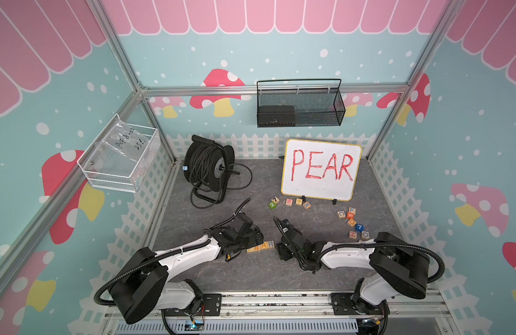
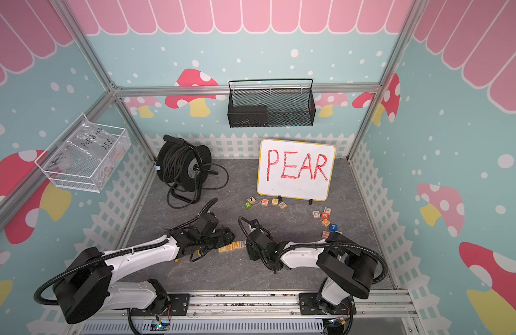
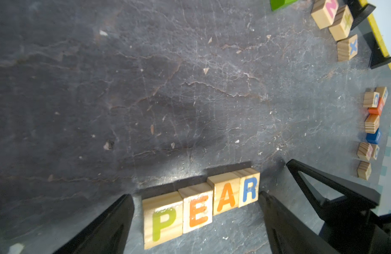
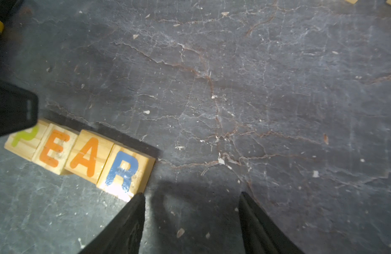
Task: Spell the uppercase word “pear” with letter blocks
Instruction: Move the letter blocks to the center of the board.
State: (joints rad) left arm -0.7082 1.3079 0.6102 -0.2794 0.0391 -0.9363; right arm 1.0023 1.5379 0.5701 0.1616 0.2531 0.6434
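Observation:
Four light-wood letter blocks (image 1: 261,246) (image 2: 232,246) lie side by side on the dark floor and read PEAR. The left wrist view shows yellow-green P (image 3: 162,220), orange-red E (image 3: 197,211), orange A (image 3: 226,193) and blue R (image 3: 249,189). My left gripper (image 3: 195,196) is open and hovers above the row near its P end. My right gripper (image 4: 192,195) is open over bare floor beside the R (image 4: 124,169), with one fingertip (image 4: 138,202) at that block's corner.
A whiteboard (image 1: 320,169) with red PEAR stands at the back. In front of it lies a row of loose blocks (image 1: 290,201), and several more (image 1: 352,223) lie at the right. A black cable reel (image 1: 207,171) stands at the back left. Two wire baskets (image 1: 300,107) (image 1: 117,156) hang on the walls.

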